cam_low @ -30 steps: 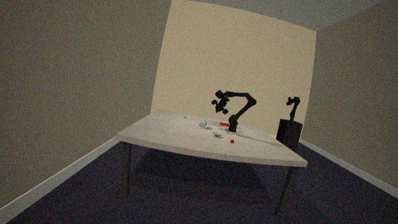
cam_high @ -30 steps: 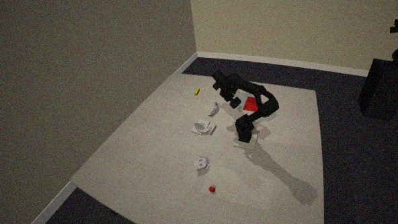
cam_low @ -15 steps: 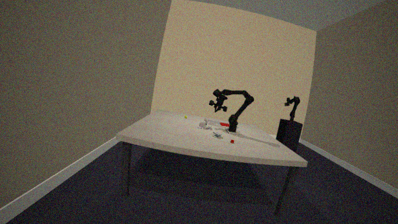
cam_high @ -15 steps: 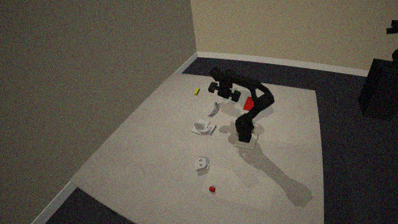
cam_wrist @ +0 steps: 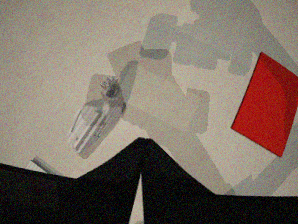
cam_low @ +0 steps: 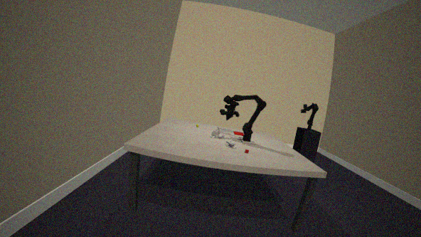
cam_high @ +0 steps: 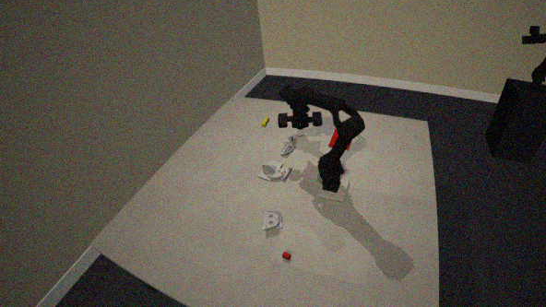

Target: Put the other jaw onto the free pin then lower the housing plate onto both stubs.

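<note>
My gripper is shut and empty, high above the table. The loose grey-white jaw lies on the table below it, left of the fingertips in the wrist view. The pale base with a curved jaw on it stands nearer the top camera; only a corner shows at the wrist view's lower left. Its pins and the jaw's seating are too small to make out. The housing plate, pale with dark holes, lies apart on the table.
A red block lies near the arm's base. A yellow block lies beyond the loose jaw. A small red cylinder lies past the housing plate. Another arm stands on a black pedestal.
</note>
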`<action>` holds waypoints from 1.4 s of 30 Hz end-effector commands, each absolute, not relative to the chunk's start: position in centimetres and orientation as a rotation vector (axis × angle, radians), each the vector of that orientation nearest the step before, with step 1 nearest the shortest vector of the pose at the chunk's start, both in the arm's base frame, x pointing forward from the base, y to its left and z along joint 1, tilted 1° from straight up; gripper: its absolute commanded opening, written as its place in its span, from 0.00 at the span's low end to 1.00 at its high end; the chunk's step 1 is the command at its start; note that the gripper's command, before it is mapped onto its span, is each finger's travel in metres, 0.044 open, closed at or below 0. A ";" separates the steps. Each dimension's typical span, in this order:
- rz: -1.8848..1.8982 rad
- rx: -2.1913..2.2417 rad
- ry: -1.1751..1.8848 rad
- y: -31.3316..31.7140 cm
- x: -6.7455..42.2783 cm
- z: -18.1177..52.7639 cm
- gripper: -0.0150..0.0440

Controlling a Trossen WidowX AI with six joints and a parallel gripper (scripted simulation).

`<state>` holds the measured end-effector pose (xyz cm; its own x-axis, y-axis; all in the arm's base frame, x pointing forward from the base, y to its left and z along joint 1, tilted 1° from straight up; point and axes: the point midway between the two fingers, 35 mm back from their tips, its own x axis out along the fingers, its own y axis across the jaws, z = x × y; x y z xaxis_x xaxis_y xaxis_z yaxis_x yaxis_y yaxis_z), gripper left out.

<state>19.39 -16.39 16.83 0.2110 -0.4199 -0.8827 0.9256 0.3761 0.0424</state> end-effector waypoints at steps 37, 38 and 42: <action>-0.218 -0.162 1.416 -18.5 24.2 16.1 0.25; -0.194 -0.182 1.422 -18.6 24.4 16.1 0.25; -0.096 -0.263 1.443 -18.8 24.8 15.9 0.25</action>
<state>24.47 -18.66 15.96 0.1330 -0.2381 -0.9621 -0.0113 0.9703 -0.2417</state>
